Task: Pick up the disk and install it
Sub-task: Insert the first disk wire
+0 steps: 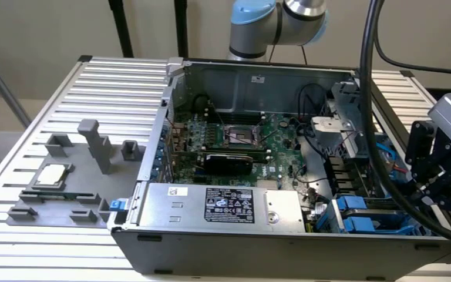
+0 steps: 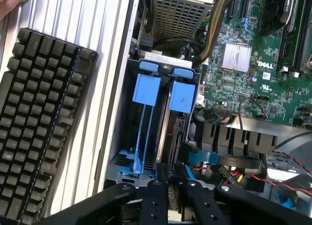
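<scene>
The black two-finger gripper (image 2: 171,186) is closed on the upper edge of the disk (image 2: 165,137), a flat silver-grey metal hard drive that stands on its edge between bright blue plastic carrier rails. In the wrist view the two fingers press together on this thin edge, and the disk is already down inside the blue plastic drive cage (image 2: 146,88), beside the two blue tabs. The cage sits in the corner of the open grey metal computer case (image 1: 288,247), at the exterior view's right, near the front wall.

In the exterior view the gripper (image 1: 437,188) hangs over this same corner, and thick black cables (image 1: 378,117) run down past it. Beside the cage lies the green motherboard (image 2: 263,64) with a small silver heat sink (image 2: 236,56). Outside the case wall, a black keyboard (image 2: 36,122) rests on the ribbed aluminium table (image 1: 92,82). At the exterior view's left, a grey plastic fixture (image 1: 61,194) carries a small square silver processor chip (image 1: 51,174).
</scene>
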Available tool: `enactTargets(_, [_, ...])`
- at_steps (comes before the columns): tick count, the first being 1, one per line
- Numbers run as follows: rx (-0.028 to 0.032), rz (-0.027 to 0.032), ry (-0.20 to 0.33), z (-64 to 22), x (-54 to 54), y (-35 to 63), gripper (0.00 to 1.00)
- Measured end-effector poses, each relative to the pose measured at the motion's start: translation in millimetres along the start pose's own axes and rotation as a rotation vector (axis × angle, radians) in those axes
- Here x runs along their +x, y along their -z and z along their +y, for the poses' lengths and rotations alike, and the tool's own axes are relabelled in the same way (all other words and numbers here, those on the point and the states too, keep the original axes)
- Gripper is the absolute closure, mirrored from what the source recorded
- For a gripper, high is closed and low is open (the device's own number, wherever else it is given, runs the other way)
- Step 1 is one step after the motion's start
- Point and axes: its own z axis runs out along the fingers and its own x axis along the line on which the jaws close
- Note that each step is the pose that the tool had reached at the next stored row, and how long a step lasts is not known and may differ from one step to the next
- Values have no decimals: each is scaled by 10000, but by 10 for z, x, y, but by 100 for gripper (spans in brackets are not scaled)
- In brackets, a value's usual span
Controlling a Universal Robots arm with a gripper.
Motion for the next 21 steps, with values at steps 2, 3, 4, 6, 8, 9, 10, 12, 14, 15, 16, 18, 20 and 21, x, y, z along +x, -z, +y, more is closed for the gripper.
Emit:
enactTargets(2, [0, -2, 14, 0, 0, 0, 0])
enactTargets(3, [0, -4, 23, 0, 0, 0, 0])
enactTargets(4, [-1, -5, 31, 0, 0, 0, 0])
enactTargets(6, [0, -11, 52, 0, 0, -5, 0])
enactTargets(8, [0, -18, 74, -1, 0, -11, 0])
enactTargets(9, [0, -20, 84, -1, 1, -12, 0])
enactTargets(10, [0, -21, 94, -1, 0, -13, 0])
enactTargets(12, [-1, -23, 109, -1, 0, -15, 100])
enactTargets(14, [-2, -23, 125, -1, 0, -15, 100])
enactTargets(15, [-2, -23, 131, -1, -1, -16, 100])
enactTargets(16, [-2, -23, 136, -1, -3, -16, 100])
enactTargets(18, [-2, -21, 143, -2, -11, -16, 100])
enactTargets(20, [-3, -19, 149, 1, -25, -10, 100])
enactTargets(21, [-3, -20, 152, 7, -34, -6, 100])
